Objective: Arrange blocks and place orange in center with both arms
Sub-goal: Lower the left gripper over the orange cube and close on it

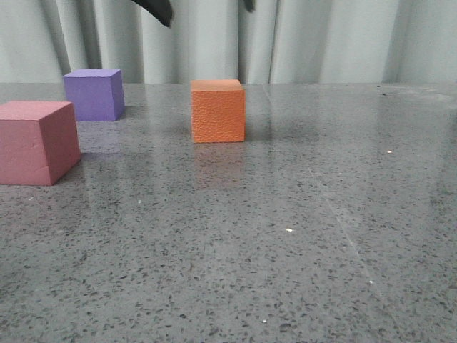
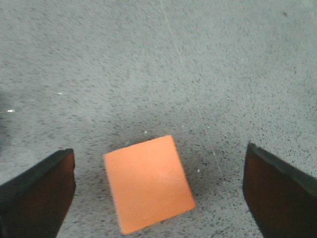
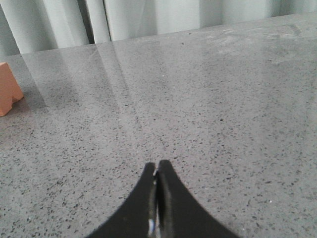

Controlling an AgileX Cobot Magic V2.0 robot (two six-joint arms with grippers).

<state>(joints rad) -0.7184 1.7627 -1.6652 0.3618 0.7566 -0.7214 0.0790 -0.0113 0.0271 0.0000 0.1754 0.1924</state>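
The orange cube [image 1: 218, 111] stands on the grey speckled table [image 1: 300, 236], near the middle and toward the back. The purple cube [image 1: 93, 94] stands at the back left. The pinkish-red cube [image 1: 37, 141] stands nearer, at the left edge of the front view. My left gripper [image 2: 158, 191] is open and hovers above the orange cube [image 2: 148, 183], which lies between the two spread fingers [image 2: 37, 196] without touching them. A dark part of an arm [image 1: 158, 10] shows at the top of the front view. My right gripper [image 3: 157, 171] is shut and empty over bare table, with an edge of the orange cube [image 3: 9, 89] off to one side.
Pale grey-green curtains [image 1: 321, 39] hang behind the table's far edge. Bare tabletop stretches to the right of the orange cube and across the front.
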